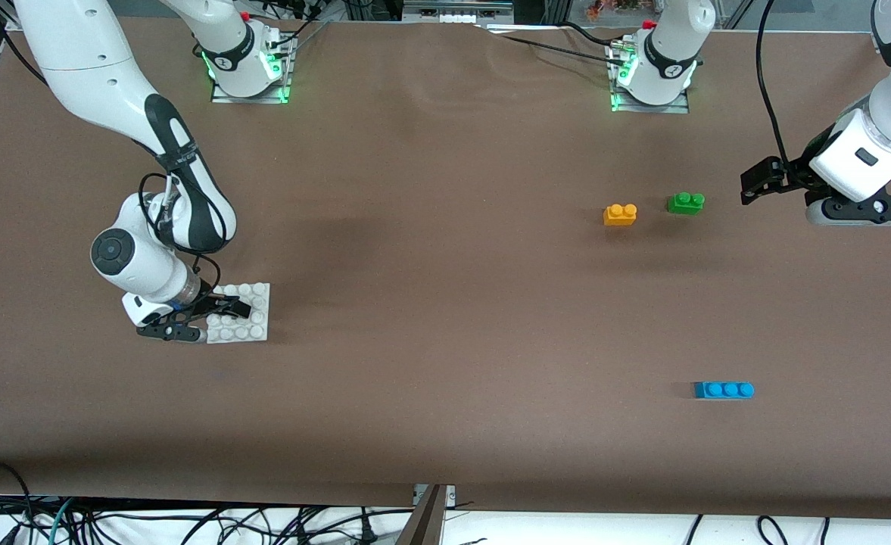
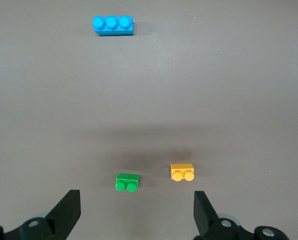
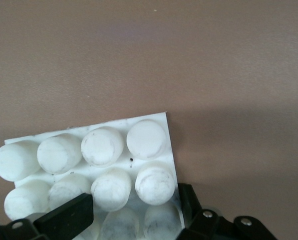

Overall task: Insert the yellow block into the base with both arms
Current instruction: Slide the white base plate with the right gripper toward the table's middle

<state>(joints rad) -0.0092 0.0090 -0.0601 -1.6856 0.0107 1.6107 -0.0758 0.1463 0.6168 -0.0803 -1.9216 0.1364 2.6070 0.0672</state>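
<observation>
Two arms work this table. Right gripper point(image 1: 222, 309) is down on the base point(image 1: 252, 327), its fingers clamped onto the plate at the right arm's end of the table. Left gripper point(image 1: 752, 185) hangs spread wide, holding nothing, near the green brick point(image 1: 686, 203). Yellow block point(image 1: 620, 215) sits just beside that brick; the blue brick point(image 1: 724, 390) lies nearer the front camera.

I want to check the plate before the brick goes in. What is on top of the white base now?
On the base only its own round studs show, and the right gripper is shut on it at one edge. No brick sits on it. The studs under the gripper's fingers are partly covered.
</observation>
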